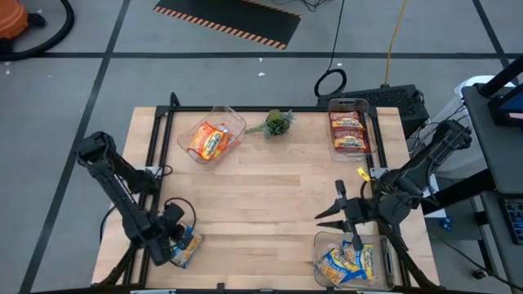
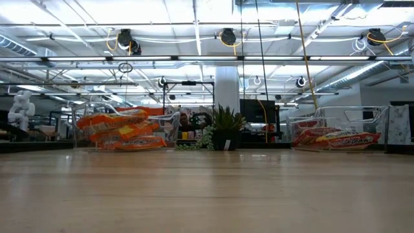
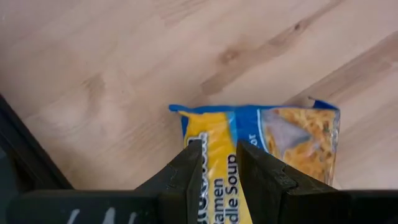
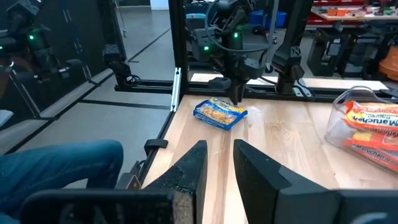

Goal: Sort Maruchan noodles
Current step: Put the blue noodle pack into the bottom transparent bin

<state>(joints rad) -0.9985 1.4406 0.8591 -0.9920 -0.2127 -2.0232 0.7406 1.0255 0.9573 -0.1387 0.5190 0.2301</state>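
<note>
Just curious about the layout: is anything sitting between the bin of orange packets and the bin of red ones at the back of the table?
Yes. In the high view, a small green plant sprig lies between the orange-packet bin and the red-packet bin; the rest is bare wood.

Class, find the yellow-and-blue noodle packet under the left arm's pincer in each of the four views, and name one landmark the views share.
High view: yellow-and-blue packet, near-left table corner.
Low view: not in it.
Left wrist view: centre, under the left pincer, fingers part open above it.
Right wrist view: mid-distance, across the table.
Shared landmark: the wooden tabletop.
</note>
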